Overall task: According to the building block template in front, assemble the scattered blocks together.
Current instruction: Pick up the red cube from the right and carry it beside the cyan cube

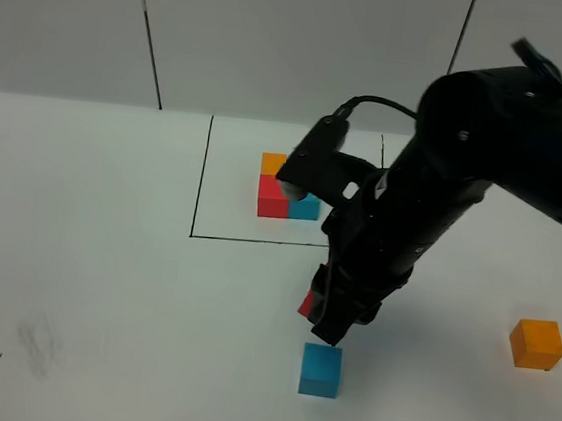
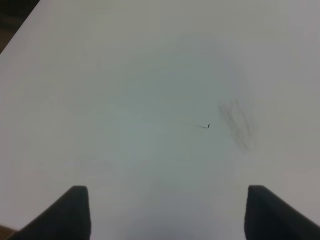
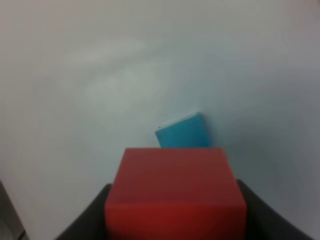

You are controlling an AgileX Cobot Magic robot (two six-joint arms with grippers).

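The template of orange, red and blue cubes sits inside the black outline at the back, partly hidden by my right arm. My right gripper is shut on the loose red cube, held well above the table; the cube fills the right wrist view. The loose blue cube lies right in front of it, also in the right wrist view. The loose orange cube lies far right. My left gripper is open over bare table, out of the exterior view.
The white table carries a faint smudge and a small dark mark at the front left, also in the left wrist view. A grey wall with dark seams stands behind.
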